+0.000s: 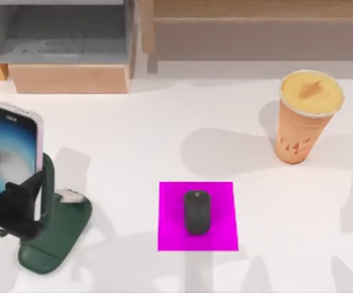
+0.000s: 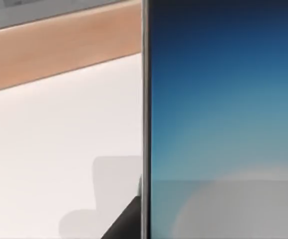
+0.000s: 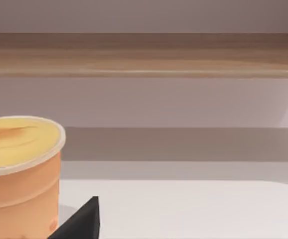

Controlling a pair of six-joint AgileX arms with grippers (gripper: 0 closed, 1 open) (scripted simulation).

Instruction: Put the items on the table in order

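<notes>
At the table's [image 1: 182, 128] left edge the left gripper [image 1: 11, 210] is clamped on the lower part of the phone [image 1: 16, 149], holding it upright with its long axis vertical — directly over the green stand [image 1: 57, 229], seemingly ready to settle into the cradle. Mouse [image 1: 196, 211] lies on the pink pad [image 1: 170, 235]; cup [image 1: 305, 119] stands far right. Of the right gripper [image 3: 79, 221], beside the cup, I cannot tell the state.
</notes>
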